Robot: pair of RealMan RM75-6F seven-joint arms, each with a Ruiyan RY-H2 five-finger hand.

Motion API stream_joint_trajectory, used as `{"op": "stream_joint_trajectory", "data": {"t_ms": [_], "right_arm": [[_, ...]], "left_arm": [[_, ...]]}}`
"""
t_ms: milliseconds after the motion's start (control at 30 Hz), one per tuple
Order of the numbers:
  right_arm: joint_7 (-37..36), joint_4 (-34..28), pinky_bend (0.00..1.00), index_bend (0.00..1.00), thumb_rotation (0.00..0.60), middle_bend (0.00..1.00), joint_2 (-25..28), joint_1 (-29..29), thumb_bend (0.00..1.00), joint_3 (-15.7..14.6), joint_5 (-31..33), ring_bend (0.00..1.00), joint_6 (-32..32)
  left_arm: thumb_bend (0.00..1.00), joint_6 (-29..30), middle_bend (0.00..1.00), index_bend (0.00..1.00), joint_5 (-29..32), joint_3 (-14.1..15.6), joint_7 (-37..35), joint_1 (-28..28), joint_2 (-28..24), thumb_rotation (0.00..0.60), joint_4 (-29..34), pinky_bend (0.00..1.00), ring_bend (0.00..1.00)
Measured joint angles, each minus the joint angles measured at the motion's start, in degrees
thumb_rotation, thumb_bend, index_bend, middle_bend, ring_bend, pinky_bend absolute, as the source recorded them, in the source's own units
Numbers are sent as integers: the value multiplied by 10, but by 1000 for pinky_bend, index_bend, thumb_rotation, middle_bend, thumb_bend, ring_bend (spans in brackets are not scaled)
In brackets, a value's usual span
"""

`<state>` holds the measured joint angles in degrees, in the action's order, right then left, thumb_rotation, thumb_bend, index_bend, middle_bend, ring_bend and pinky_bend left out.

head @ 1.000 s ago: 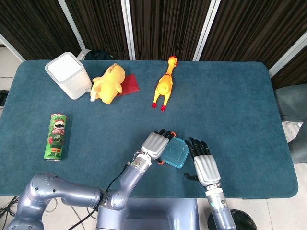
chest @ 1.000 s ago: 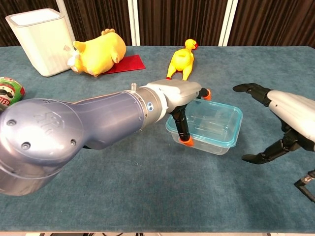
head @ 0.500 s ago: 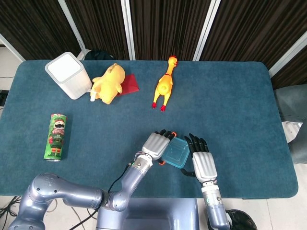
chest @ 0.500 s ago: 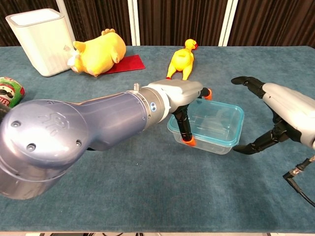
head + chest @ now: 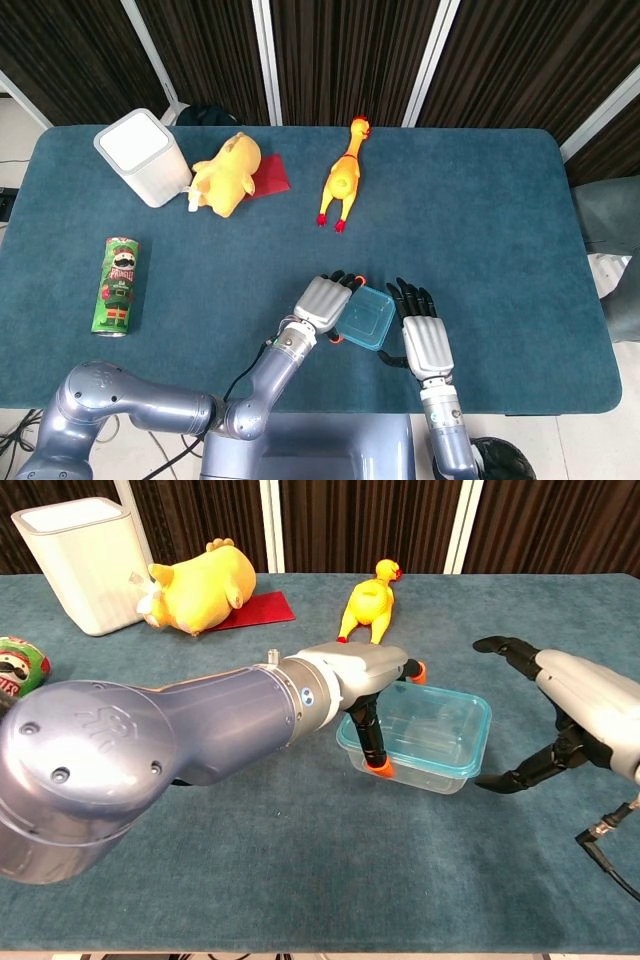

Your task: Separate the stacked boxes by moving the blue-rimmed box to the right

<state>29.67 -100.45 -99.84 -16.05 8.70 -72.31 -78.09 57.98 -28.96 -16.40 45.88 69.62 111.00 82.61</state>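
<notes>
A clear box with a blue rim (image 5: pixel 367 318) (image 5: pixel 432 732) sits near the table's front edge, and I cannot make out a second box under it. My left hand (image 5: pixel 322 300) (image 5: pixel 358 674) grips its left end: one dark finger runs down the front left wall and another reaches the back left corner, with orange bits at both tips. My right hand (image 5: pixel 425 342) (image 5: pixel 578 692) hangs just right of the box with fingers spread and nothing in them. Its lower finger points at the box's front right corner with a small gap.
A rubber chicken (image 5: pixel 342 178) (image 5: pixel 369 604) lies behind the box. Further left at the back are a yellow plush toy (image 5: pixel 226 174) (image 5: pixel 198 586) on a red cloth (image 5: pixel 271 176) and a white bin (image 5: pixel 143 156) (image 5: pixel 83 564). A green chip can (image 5: pixel 118 286) lies at the left.
My right hand has moved left, closer to the box's right side. The left hand keeps its hold and the box has barely shifted.
</notes>
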Motion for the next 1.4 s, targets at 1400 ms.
{"op": "stream_joint_trajectory", "data": {"t_ms": [1400], "right_arm": [[-11, -9, 0, 0, 600, 0, -10, -2, 147, -4, 18, 0, -10]], "left_arm": [[124, 3, 233, 202, 0, -4, 5, 1, 11, 600, -4, 313, 172]]}}
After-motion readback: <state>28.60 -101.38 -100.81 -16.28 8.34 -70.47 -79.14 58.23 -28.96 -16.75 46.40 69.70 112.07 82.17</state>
